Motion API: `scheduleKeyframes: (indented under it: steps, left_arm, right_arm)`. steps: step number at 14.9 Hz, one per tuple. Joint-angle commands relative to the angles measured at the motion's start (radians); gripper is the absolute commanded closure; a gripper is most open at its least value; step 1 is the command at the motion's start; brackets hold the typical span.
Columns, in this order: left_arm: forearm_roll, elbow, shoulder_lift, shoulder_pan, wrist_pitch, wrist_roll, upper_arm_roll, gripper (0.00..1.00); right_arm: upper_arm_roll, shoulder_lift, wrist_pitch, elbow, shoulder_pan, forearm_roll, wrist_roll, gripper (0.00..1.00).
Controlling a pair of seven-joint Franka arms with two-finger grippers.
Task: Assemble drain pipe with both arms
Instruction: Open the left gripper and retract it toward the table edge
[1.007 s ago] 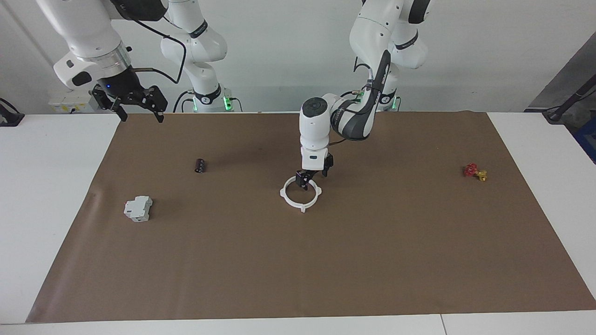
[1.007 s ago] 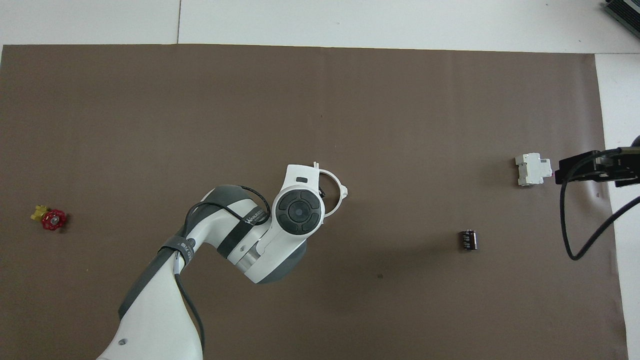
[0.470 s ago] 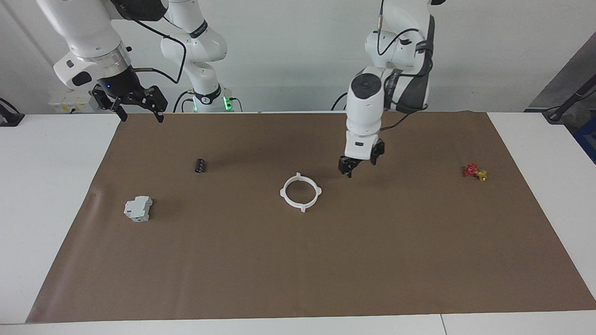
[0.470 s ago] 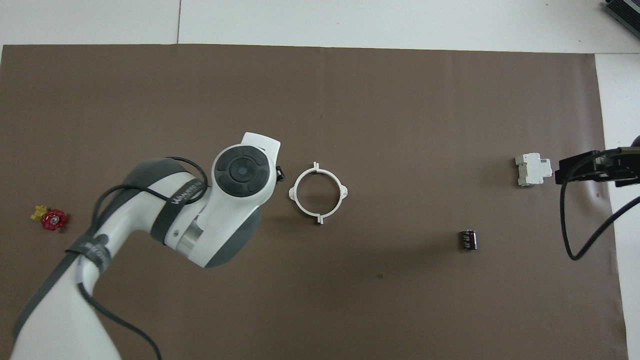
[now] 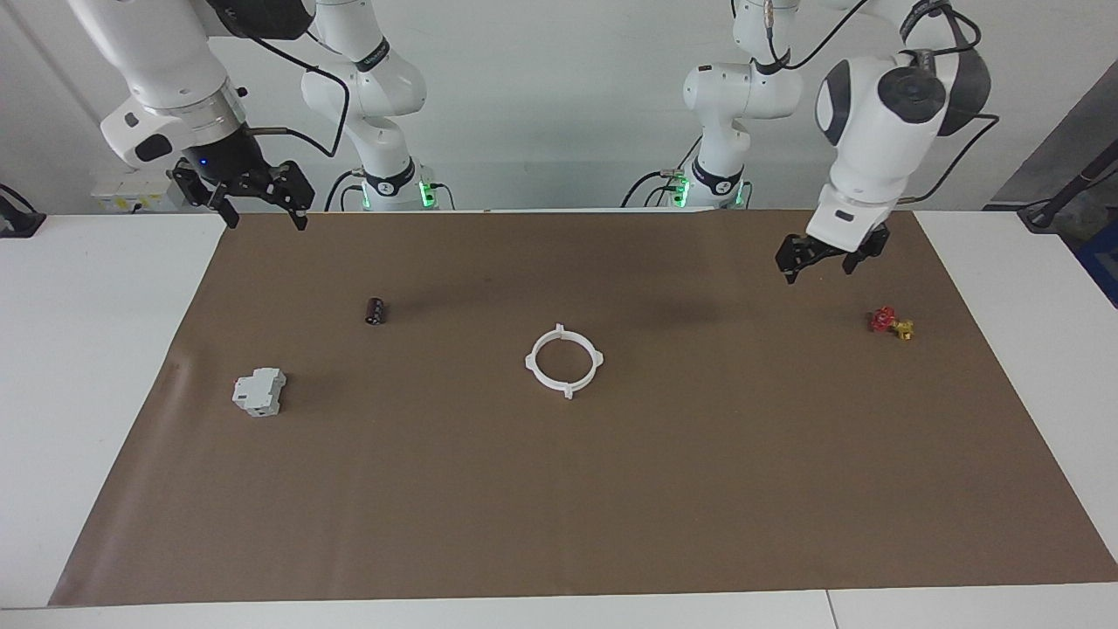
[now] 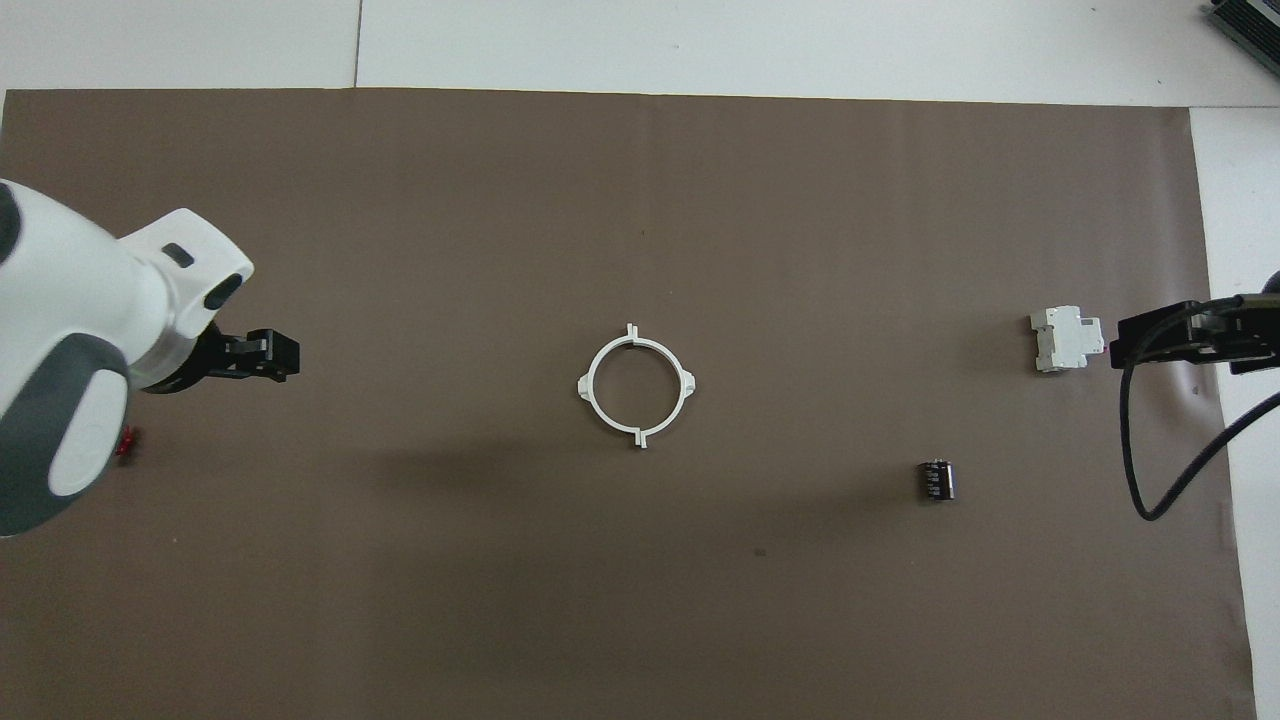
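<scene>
- Drain pipe [image 5: 564, 360] [image 6: 636, 385]: thin white plastic ring, smooth, round, with small tabs sticking out around its edge. Lying flat on the brown paper mat [image 5: 611, 489] in the middle of the desk [image 5: 87, 367], with nothing touching it.
- Left hand [image 5: 821, 256] [image 6: 262, 355]: black, two fingers, holding nothing, up in the air over the mat at the left arm's end, well apart from the ring. Fingers wide apart.
- Left arm [image 5: 882, 114]: shiny white with round grey caps and black cables.
- Right hand [image 5: 258, 203] [image 6: 1190, 335]: black, fingers spread wide, holding nothing, up over the mat's edge at the right arm's end. Waiting.
- Small red-and-yellow valve [image 5: 891, 322]: on the mat at the left arm's end, near the left hand, bumpy and shiny.
- Grey-white boxy block [image 5: 259, 391] [image 6: 1066, 339]: hard plastic with square corners, at the right arm's end, farther from the robots than the ring.
- Small dark cylinder [image 5: 376, 310] [image 6: 936, 479]: short and round, lying on its side between the block and the ring, nearer to the robots than both.
</scene>
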Motion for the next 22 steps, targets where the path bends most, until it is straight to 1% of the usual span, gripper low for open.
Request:
scheduleKeyframes:
  steps: [1,3,6,8,11,12,13,15,17,18,19,22]
  left_arm:
    - [-0.02,-0.01,-0.06,0.1,-0.061,0.134,-0.014,0.0]
    - [-0.02,-0.013,-0.074,0.124,-0.104,0.227,-0.012,0.0]
    - [-0.024,-0.01,-0.077,0.112,-0.098,0.226,-0.018,0.0]
    - [-0.033,-0.013,-0.077,0.123,-0.07,0.231,-0.017,0.0]
    - [-0.053,-0.015,-0.069,0.126,-0.023,0.231,-0.015,0.0]
    - [-0.053,-0.007,-0.048,0.121,-0.017,0.229,-0.014,0.0]
    - [-0.053,0.011,0.02,0.109,-0.032,0.226,-0.008,0.0]
    - [-0.065,0.09,0.062,0.063,-0.114,0.226,0.032,0.0]
    - [-0.065,0.237,0.11,0.061,-0.209,0.228,0.038,0.0]
    - [-0.065,0.266,0.109,0.061,-0.211,0.228,0.035,0.0]
    - [-0.065,0.273,0.109,0.061,-0.204,0.226,0.032,0.0]
    - [-0.063,0.273,0.095,0.061,-0.187,0.229,0.035,0.0]
  right_arm:
    - [0.007,-0.006,0.006,-0.005,-0.013,0.013,0.004,0.0]
    - [0.006,-0.006,0.004,-0.005,-0.013,0.012,0.004,0.0]
    - [0.007,-0.006,0.019,-0.004,-0.01,-0.004,0.01,0.0]
    - [0.007,-0.006,0.05,-0.007,-0.01,-0.004,0.01,0.0]
    - [0.009,-0.006,0.039,-0.007,-0.007,-0.004,0.006,0.0]
    - [0.009,-0.006,0.039,-0.009,-0.013,0.001,0.001,0.0]
    - [0.007,-0.006,0.039,-0.007,-0.014,0.002,0.003,0.0]
    - [0.007,-0.007,0.039,-0.009,-0.013,0.01,0.003,0.0]
    - [0.007,-0.007,0.039,-0.007,-0.011,0.01,0.004,0.0]
    - [0.007,-0.006,0.039,-0.007,-0.013,0.01,0.004,0.0]
    - [0.007,-0.006,0.041,-0.007,-0.013,0.01,0.004,0.0]
    - [0.006,-0.007,0.049,-0.009,-0.022,0.001,-0.006,0.0]
